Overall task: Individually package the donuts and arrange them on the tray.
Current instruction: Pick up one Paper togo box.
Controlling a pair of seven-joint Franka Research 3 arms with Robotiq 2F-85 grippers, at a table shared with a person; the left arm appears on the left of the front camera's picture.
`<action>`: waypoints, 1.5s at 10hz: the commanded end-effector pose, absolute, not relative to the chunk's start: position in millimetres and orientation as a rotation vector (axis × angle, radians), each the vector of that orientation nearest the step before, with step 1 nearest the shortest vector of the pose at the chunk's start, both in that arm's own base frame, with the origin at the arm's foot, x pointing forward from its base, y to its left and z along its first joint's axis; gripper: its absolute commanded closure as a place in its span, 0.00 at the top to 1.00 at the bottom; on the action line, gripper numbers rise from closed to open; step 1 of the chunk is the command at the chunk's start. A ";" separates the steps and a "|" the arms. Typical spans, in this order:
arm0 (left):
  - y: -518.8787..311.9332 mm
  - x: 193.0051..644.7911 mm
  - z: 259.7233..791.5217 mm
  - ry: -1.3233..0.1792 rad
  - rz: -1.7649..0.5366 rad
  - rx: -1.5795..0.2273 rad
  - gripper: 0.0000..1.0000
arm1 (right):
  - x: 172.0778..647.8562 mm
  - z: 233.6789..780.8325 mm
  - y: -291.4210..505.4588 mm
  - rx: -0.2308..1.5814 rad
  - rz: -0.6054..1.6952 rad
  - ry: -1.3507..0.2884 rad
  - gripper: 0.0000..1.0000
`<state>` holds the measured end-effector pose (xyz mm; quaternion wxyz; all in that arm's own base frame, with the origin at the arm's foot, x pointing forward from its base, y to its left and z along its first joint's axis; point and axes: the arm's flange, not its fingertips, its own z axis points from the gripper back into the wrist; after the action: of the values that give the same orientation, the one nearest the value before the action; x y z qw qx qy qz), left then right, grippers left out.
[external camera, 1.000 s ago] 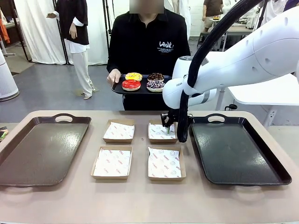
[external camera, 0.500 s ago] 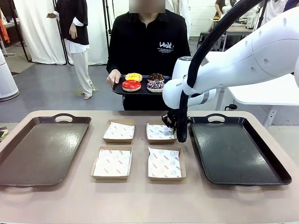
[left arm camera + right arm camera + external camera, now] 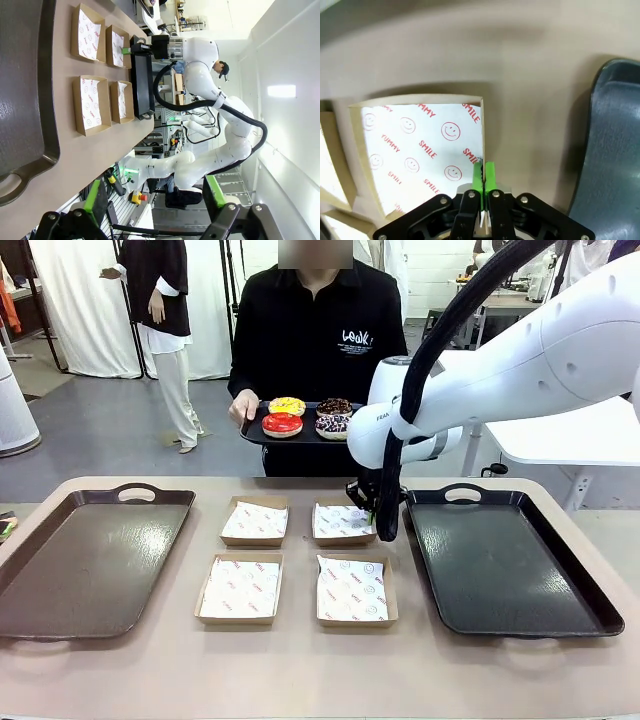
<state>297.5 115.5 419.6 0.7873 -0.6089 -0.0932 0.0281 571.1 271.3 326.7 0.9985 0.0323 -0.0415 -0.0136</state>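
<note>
Right gripper (image 3: 483, 168): green pads pressed flat together, pinching the top edge of a carton (image 3: 482, 120) side wall. The right wrist view shows this plainly. In the front view the tips are small & partly behind the arm's black cable, so the grip can't be read there.

The wrist view also shows the carton's smiley-print paper liner (image 3: 415, 145) on one side of the pads. On the other side is bare table (image 3: 530, 100), w/ a dark tray (image 3: 615, 140) just past it.

The front view adds the layout. The held carton is in the far row, next to that tray. 3 more cartons (image 3: 240, 621) sit to the gripper's left & nearer the robot. A 2nd dark tray (image 3: 90, 560) lies well off to its left.

Donuts are not on the table: yellow donut (image 3: 287, 404), red donut (image 3: 281, 423), chocolate donut (image 3: 333, 405) & sprinkled donut (image 3: 333, 422). They sit on a black serving tray (image 3: 300, 439) held by a person's hand (image 3: 243, 405). That's beyond & above the right gripper, a bit to its left, well apart from it.

Left gripper (image 3: 155, 194): fingers spread wide, nothing btwn them. Far ahead of it, its wrist view takes in the cartons, both table trays & the right arm at its carton.
</note>
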 end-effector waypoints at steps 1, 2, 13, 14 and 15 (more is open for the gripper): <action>117.0 296.5 420.5 -0.210 0.054 -1.321 1.00 | 562.7 362.3 273.0 0.053 -0.077 -0.075 0.00; 117.0 296.5 420.5 -0.210 0.054 -1.321 1.00 | 556.7 384.0 270.6 0.053 -0.091 -0.086 0.00; 117.0 296.5 420.5 -0.210 0.054 -1.321 1.00 | 588.5 507.3 261.6 -0.038 0.026 -0.043 0.00; 117.0 296.5 420.5 -0.210 0.054 -1.321 1.00 | 565.7 513.4 266.8 0.000 -0.048 -0.064 0.00; 117.0 296.5 420.5 -0.210 0.054 -1.321 1.00 | 565.7 513.4 266.8 0.000 -0.048 -0.064 0.00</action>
<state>297.6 115.5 419.5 0.7873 -0.6088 -0.0930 0.0281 575.3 266.2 508.9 0.9996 -0.0034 -0.0266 -0.0129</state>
